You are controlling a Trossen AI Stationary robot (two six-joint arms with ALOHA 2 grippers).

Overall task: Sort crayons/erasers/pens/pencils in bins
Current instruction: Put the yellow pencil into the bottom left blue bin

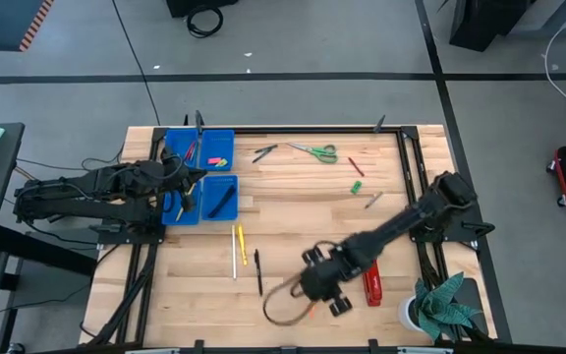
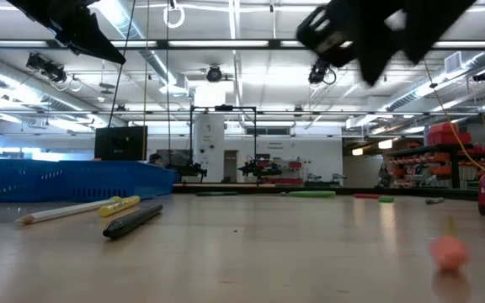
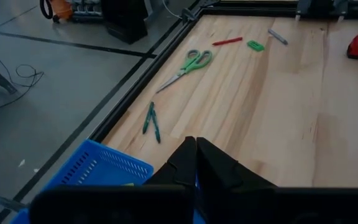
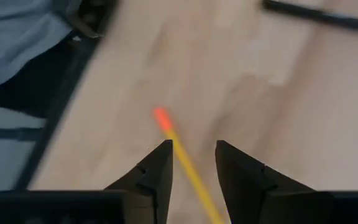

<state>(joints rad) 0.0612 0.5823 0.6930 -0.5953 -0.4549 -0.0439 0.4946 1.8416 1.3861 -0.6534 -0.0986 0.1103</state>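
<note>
The overhead camera looks straight down, far enough off to take in the whole table [image 1: 303, 211] and some floor. The low camera sits at tabletop level, facing across the wood into the room. The left wrist camera looks forward past the left claw [image 3: 196, 163] over the scissors [image 3: 188, 66], which the overhead view shares. The right wrist camera sits close above the wood, right claw [image 4: 192, 163] straddling a yellow pencil [image 4: 188, 167].
</note>
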